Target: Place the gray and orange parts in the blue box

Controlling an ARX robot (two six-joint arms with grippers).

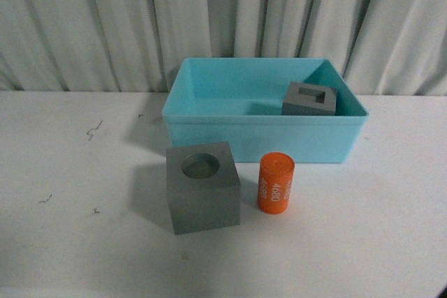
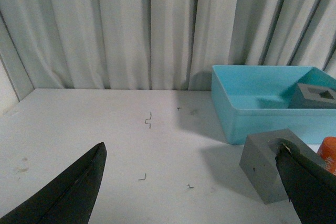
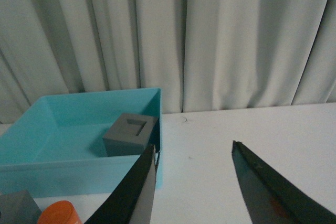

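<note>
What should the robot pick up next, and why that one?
Probably swing the left fingers over the round-hole gray cube and lower around it. The square-hole gray cube already sits in the blue box, while this one and the orange cylinder stand on the table outside it; the left fingers are open, empty and close by.

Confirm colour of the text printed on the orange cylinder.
White lettering on the orange cylinder; it shows best in the front view.
</note>
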